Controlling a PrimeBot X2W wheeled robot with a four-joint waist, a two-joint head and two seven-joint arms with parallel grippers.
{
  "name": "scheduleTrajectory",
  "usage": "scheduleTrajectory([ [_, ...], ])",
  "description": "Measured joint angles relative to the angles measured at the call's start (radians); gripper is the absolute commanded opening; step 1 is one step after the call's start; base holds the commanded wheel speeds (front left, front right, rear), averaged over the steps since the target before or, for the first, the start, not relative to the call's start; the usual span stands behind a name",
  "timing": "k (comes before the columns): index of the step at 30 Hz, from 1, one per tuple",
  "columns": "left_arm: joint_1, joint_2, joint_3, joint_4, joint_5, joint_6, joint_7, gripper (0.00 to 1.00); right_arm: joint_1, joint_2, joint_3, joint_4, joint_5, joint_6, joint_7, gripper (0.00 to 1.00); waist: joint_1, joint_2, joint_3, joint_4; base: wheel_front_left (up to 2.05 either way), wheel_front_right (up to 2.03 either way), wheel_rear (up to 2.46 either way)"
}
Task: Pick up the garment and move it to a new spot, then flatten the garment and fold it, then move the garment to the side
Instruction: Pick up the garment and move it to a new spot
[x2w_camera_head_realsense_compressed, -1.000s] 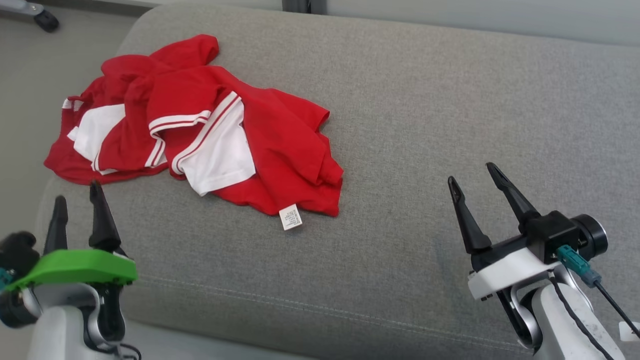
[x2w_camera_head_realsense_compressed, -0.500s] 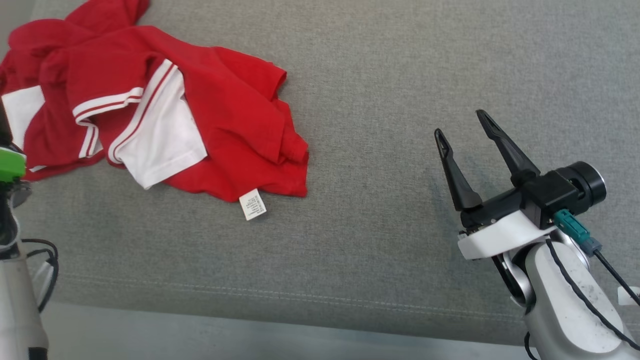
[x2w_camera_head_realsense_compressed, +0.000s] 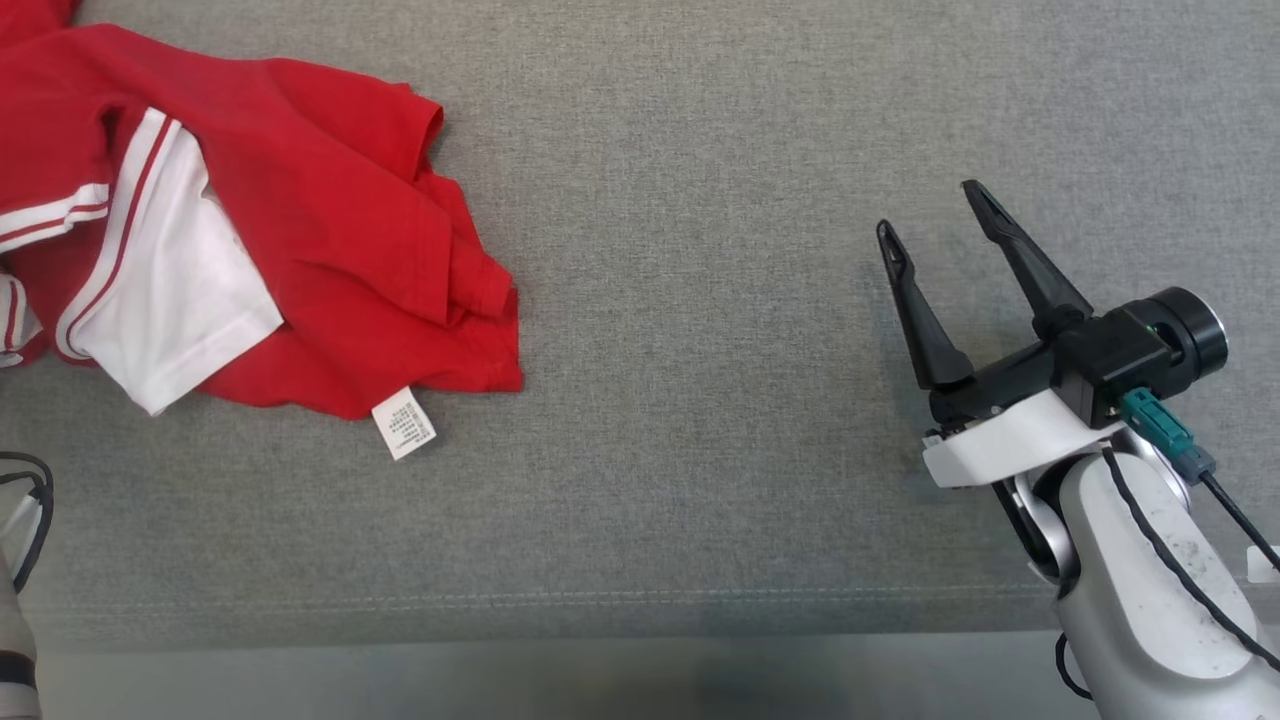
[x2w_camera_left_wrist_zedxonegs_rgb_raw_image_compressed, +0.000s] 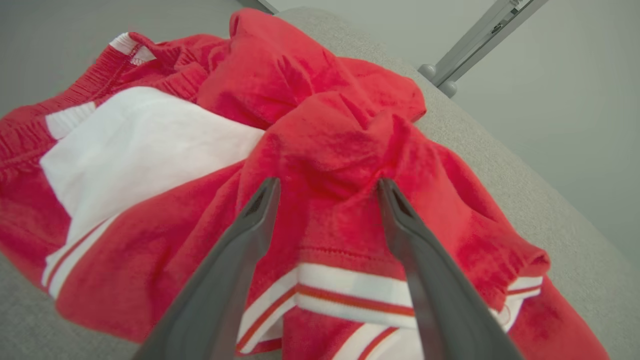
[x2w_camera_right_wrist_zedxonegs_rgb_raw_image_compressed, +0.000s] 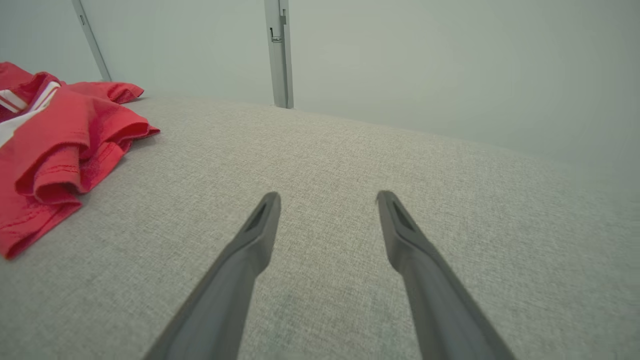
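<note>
The garment (x2w_camera_head_realsense_compressed: 300, 230) is a crumpled red piece with white panels and striped trim, lying at the left of the grey cushion; a white care label (x2w_camera_head_realsense_compressed: 403, 422) sticks out at its near edge. In the left wrist view my left gripper (x2w_camera_left_wrist_zedxonegs_rgb_raw_image_compressed: 327, 186) hangs open just over a raised red fold of the garment (x2w_camera_left_wrist_zedxonegs_rgb_raw_image_compressed: 340, 150), one finger on each side of it. My right gripper (x2w_camera_head_realsense_compressed: 930, 210) stands open over bare cushion, well to the right of the cloth. From the right wrist, the garment (x2w_camera_right_wrist_zedxonegs_rgb_raw_image_compressed: 55, 145) lies far left of the open right gripper (x2w_camera_right_wrist_zedxonegs_rgb_raw_image_compressed: 327, 197).
The grey cushion (x2w_camera_head_realsense_compressed: 700, 420) stretches wide between the garment and my right arm, with a seam along its near edge (x2w_camera_head_realsense_compressed: 600, 600). A pale wall and a metal upright (x2w_camera_right_wrist_zedxonegs_rgb_raw_image_compressed: 279, 55) stand behind the cushion. A black cable (x2w_camera_head_realsense_compressed: 30, 500) loops at the lower left.
The head camera has turned and dipped, so the garment slid to the picture's left edge and my left gripper left the head view. My right gripper stays open over the cushion.
</note>
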Motion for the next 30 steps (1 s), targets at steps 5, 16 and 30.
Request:
scheduleTrajectory([
  [5,-0.031,-0.001,-0.003,0.044,-0.006,0.002,0.027,1.00,-0.002,-0.007,-0.011,0.001,0.000,0.000,0.000,1.00,0.0000,0.0000,0.016,-0.017,0.00,0.00,0.00],
  [16,-0.070,-0.018,-0.031,0.114,-0.011,-0.021,0.034,0.00,-0.003,-0.017,-0.017,0.023,0.000,-0.002,0.000,1.00,0.0000,0.0000,0.011,0.000,0.00,0.00,0.00],
  [30,-0.072,-0.123,-0.132,0.071,-0.034,-0.104,-0.035,0.00,0.003,0.015,0.002,0.066,0.018,-0.001,0.000,1.00,0.0000,0.0000,-0.074,0.023,0.00,0.00,0.00],
])
